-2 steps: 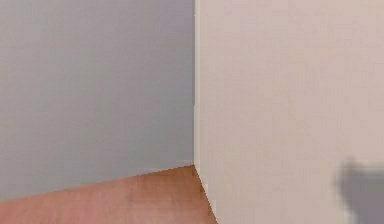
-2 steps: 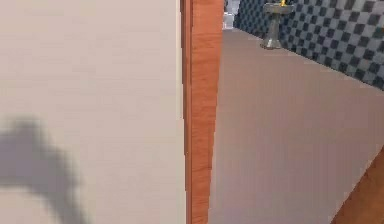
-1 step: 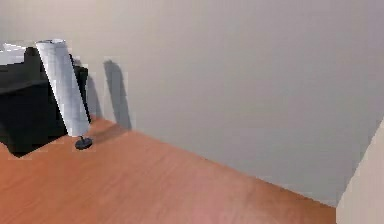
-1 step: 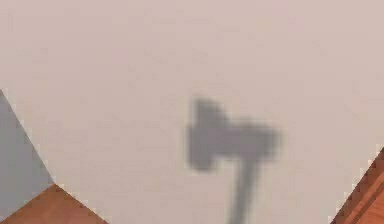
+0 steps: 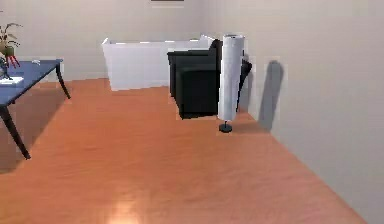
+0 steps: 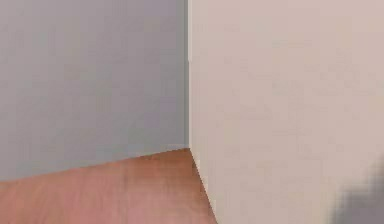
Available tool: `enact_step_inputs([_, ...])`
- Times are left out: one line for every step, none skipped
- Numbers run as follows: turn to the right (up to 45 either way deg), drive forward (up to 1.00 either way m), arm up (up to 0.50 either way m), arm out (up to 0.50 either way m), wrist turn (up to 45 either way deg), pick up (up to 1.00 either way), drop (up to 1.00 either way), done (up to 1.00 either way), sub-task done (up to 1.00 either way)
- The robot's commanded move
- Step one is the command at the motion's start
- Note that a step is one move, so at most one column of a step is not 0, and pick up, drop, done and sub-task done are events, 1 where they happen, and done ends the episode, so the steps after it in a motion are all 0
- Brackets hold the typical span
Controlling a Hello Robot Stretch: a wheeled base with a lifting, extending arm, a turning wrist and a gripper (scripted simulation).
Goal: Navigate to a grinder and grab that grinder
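Well, I cannot tell my pincer's state. Ahead stands a black armchair [image 5: 198, 82], a white lamp [image 5: 231, 75] just beside it and a blue table [image 5: 36, 73] well apart from it.

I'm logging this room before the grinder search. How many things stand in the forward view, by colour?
White: 2, low couch-like piece and tall floor lamp
Black: 1, armchair
Blue: 1, table
Green: 1, potted plant on the table
Total: 5
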Motion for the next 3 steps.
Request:
enact_step_inputs([-45.0,0.00,0.00,0.00,0.0,0.00,0.00,0.00,0.00])
enact_step_inputs([-39.0,0.00,0.00,0.00,0.0,0.00,0.00,0.00,0.00])
enact_step_inputs([-3.0,0.00,0.00,0.00,0.0,0.00,0.00,0.00,0.00])
